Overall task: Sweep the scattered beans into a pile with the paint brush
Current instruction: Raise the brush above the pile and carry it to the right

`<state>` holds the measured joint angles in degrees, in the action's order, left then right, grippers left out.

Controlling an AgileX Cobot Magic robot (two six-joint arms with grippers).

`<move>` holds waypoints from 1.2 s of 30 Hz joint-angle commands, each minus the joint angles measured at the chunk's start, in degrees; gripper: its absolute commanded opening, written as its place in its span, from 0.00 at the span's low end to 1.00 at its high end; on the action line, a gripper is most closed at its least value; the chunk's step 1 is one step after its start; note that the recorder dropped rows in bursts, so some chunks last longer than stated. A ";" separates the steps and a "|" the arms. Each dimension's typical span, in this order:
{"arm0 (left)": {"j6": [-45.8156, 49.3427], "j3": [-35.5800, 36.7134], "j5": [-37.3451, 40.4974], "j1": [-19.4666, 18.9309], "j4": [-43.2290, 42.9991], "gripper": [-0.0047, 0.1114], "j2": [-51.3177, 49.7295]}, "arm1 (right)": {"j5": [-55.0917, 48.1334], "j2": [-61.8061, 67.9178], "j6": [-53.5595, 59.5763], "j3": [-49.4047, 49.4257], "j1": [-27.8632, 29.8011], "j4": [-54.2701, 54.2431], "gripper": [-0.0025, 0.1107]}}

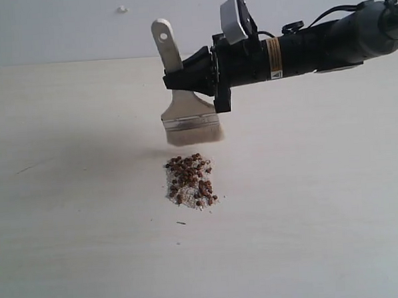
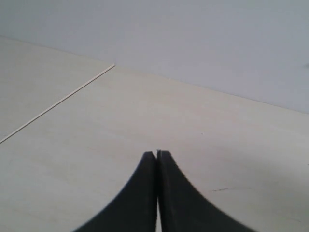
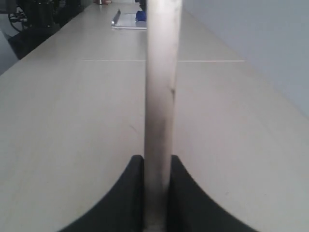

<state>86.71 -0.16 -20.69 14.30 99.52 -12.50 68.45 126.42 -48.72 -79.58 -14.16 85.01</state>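
Your right gripper (image 1: 192,79) is clenched on the paint brush (image 1: 187,119) handle, with the bristles hanging above the piled beans (image 1: 190,179). Lowering into the pile could scatter them.

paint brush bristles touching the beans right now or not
Apart. The exterior view shows a gap between the bristles of the paint brush and the beans.
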 commanded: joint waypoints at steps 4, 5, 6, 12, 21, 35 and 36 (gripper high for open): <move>0.08 0.16 -0.24 0.23 -0.07 0.04 0.34 | -7.56 -5.65 -1.33 -0.32 0.26 -2.19 0.02; 0.08 0.16 -0.24 0.23 -0.07 0.04 0.34 | -8.56 -6.22 -2.69 -0.32 0.26 -2.19 0.02; 0.08 0.16 -0.24 0.23 -0.07 0.04 0.34 | -9.54 -6.65 -3.76 -0.32 0.26 -2.19 0.02; 0.08 0.16 -0.24 0.23 -0.07 0.04 0.34 | -35.05 -10.26 -29.93 -0.32 0.26 -1.58 0.02; 0.08 0.16 -0.24 0.23 -0.07 0.04 0.34 | -36.55 -14.67 -66.18 -0.19 0.63 14.94 0.02; 0.08 0.16 -0.34 0.23 -0.07 0.04 0.34 | -36.09 -16.35 -72.96 0.63 9.75 14.94 0.02; 0.08 0.16 -0.34 0.23 -0.07 0.04 0.34 | -38.25 -16.35 -72.84 0.63 11.55 14.94 0.02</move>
<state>86.71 -0.16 -20.92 14.30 99.52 -12.50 32.63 110.92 -121.54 -79.13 -4.79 100.07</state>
